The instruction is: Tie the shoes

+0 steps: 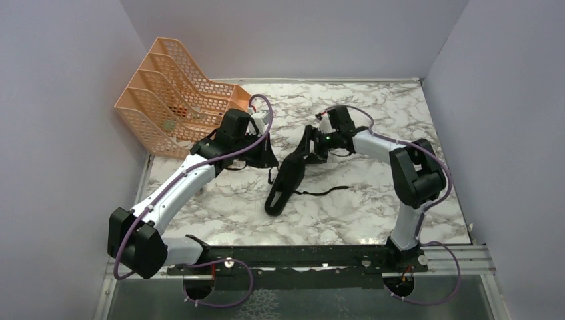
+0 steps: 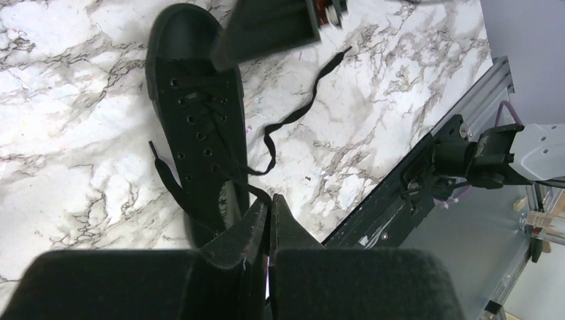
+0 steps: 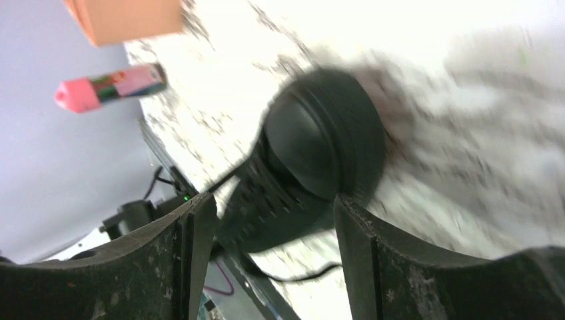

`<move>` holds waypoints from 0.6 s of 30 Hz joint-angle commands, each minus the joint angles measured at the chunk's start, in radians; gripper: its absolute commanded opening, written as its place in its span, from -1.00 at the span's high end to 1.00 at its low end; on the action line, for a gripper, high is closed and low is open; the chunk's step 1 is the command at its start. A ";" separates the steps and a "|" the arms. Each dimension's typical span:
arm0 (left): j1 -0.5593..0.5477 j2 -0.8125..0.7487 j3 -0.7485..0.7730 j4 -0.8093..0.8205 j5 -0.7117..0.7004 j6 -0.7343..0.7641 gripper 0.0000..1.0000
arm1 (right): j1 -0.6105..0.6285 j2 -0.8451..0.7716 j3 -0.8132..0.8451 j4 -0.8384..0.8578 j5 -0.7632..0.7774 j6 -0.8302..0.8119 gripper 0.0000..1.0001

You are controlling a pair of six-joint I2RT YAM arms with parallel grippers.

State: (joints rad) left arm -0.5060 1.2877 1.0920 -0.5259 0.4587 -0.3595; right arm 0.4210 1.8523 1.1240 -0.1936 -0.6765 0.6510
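The black shoe (image 1: pixel 285 183) lies on the marble table (image 1: pixel 373 213) between my arms, its toe toward the back. In the left wrist view the shoe (image 2: pixel 200 127) is laced, and one loose lace (image 2: pixel 300 113) trails off to the right. My left gripper (image 2: pixel 270 203) is shut, with a black lace running into its tips beside the shoe's heel end; in the top view the left gripper (image 1: pixel 268 162) sits left of the shoe. My right gripper (image 1: pixel 308 150) is open and empty at the toe. The blurred toe cap (image 3: pixel 320 133) shows just beyond its gap (image 3: pixel 270 213).
An orange file rack (image 1: pixel 180 100) stands at the back left, close behind my left arm. A pink tube (image 3: pixel 110 85) lies near it. A black rail (image 1: pixel 300 257) runs along the near edge. Grey walls close the sides and back.
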 commanded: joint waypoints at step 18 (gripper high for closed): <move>-0.002 -0.047 -0.032 -0.003 0.013 0.011 0.92 | 0.090 -0.420 -0.254 -0.179 0.186 -1.114 -0.27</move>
State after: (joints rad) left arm -0.5060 1.2774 1.0801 -0.5442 0.4583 -0.3592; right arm 0.4267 1.4727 0.9890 -0.4370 -0.5251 -0.1669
